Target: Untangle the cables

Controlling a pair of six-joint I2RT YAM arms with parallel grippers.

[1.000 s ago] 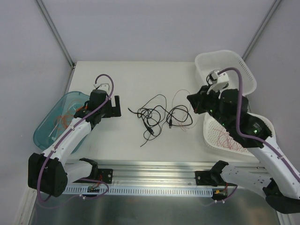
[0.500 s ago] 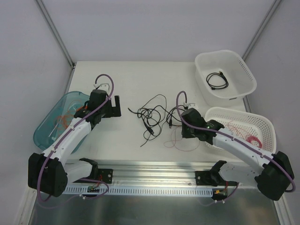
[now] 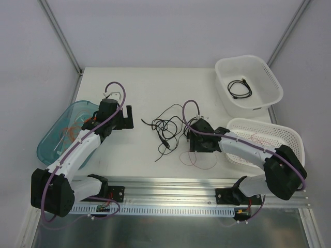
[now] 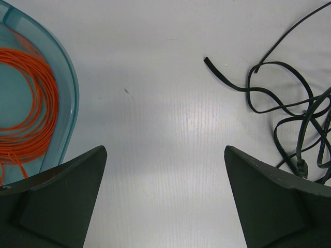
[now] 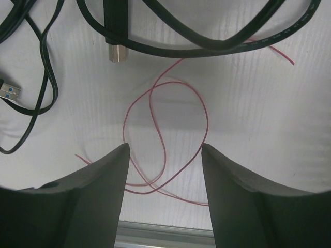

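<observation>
Your right pincer [image 5: 164,151] hangs spread over the thin red wire [image 5: 155,119] beside the cables [image 3: 168,126], mid-worktop [image 3: 134,88]. Your left pincer [image 4: 165,155] is spread and empty. Next, likely: lower, pinch that wire, draw it clear.

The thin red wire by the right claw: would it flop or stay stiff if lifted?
Probably floppy: the red wire lies in loose, uneven loops flat on the table. Likely very light, being far thinner than the black cables beside it. Perhaps hard to pinch: the right gripper is much broader.
</observation>
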